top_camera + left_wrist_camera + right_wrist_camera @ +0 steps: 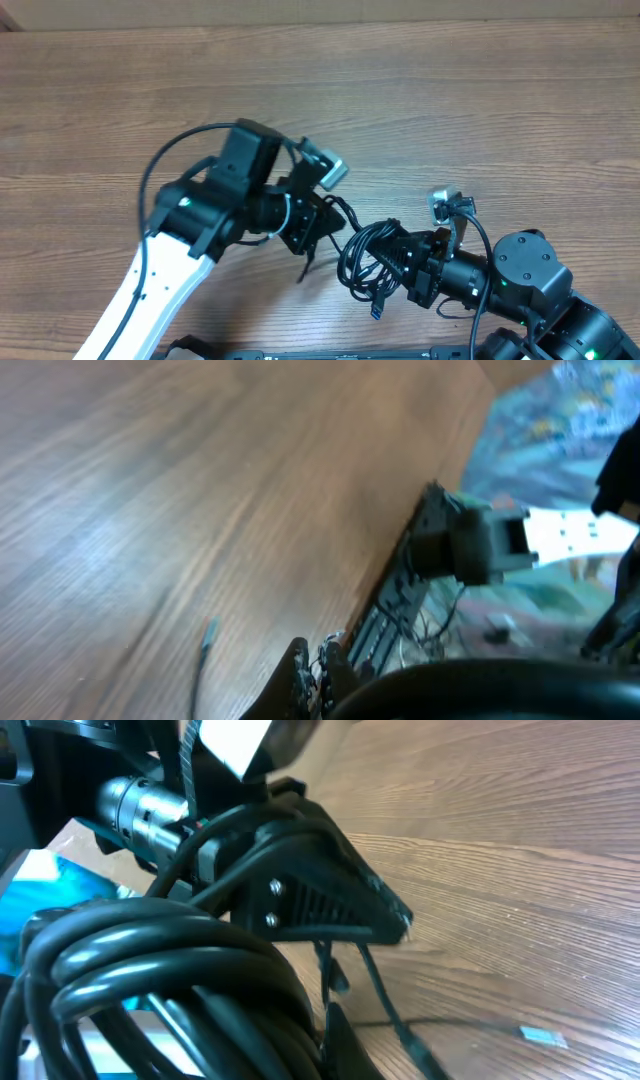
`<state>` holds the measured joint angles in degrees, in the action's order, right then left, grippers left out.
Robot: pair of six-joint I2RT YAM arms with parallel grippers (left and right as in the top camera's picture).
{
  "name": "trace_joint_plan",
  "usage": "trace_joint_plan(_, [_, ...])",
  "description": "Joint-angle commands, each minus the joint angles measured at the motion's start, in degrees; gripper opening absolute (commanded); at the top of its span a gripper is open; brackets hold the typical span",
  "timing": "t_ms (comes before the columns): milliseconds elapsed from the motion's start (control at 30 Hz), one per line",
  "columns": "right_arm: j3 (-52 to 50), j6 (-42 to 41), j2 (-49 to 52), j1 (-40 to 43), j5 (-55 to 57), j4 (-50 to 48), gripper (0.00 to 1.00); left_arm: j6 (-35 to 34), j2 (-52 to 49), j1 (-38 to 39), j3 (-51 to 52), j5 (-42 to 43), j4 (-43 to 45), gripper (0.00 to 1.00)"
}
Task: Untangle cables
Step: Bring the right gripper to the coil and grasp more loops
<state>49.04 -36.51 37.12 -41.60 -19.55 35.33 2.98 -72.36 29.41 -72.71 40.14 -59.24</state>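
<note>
A coiled bundle of black cables (362, 262) hangs between my two grippers above the table's front. My right gripper (397, 262) is shut on the bundle, which fills the lower left of the right wrist view (150, 970) against my finger (338, 1038). My left gripper (312, 238) is shut on thin strands pulled from the bundle; its closed jaws show in the left wrist view (318, 675). The right wrist view shows the left gripper (330, 900) with two cords (378, 995) hanging from it. One plug end (377, 312) dangles below the bundle. A silvery tip (541, 1036) hangs above the wood.
The wooden table (420, 90) stretches behind both arms. A black device (455, 545) stands past the table's front edge in the left wrist view. A loose cord end (203, 650) hangs in the air left of my left jaws.
</note>
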Motion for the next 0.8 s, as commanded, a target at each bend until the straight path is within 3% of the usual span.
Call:
trace_joint_plan(0, [0.90, 1.01, 1.29, -0.11, 3.13, 0.83, 0.04, 4.59, -0.72, 2.62, -1.27, 3.23, -0.28, 0.04])
trace_joint_plan(267, [0.90, 0.55, 5.20, -0.11, 2.80, -0.04, 0.04, 6.03, -0.74, 4.61, -1.27, 1.07, -2.60, 0.04])
trace_joint_plan(500, [0.90, 0.57, 5.27, -0.11, 2.86, 0.02, 0.04, 0.57, -0.74, 4.57, -1.27, -13.79, -5.95, 0.04])
trace_joint_plan(533, [0.90, 0.57, 5.27, -0.11, 2.86, 0.13, 0.04, -1.03, -0.74, 4.44, -1.27, -15.98, -5.95, 0.08])
trace_joint_plan(600, [0.90, 0.57, 5.27, -0.11, 3.04, 0.37, 0.04, -5.99, -0.74, 3.85, -1.27, -21.16, -5.90, 0.36])
trace_joint_plan(667, [0.90, 0.55, 5.29, -0.11, 3.04, 0.52, 0.04, -13.49, -0.74, 2.49, -1.29, -27.76, -5.92, 0.82])
trace_joint_plan(767, [0.90, 0.55, 5.29, -0.11, 3.10, 0.92, 0.04, -19.71, -0.74, -0.17, -1.29, -30.12, -5.68, 0.98])
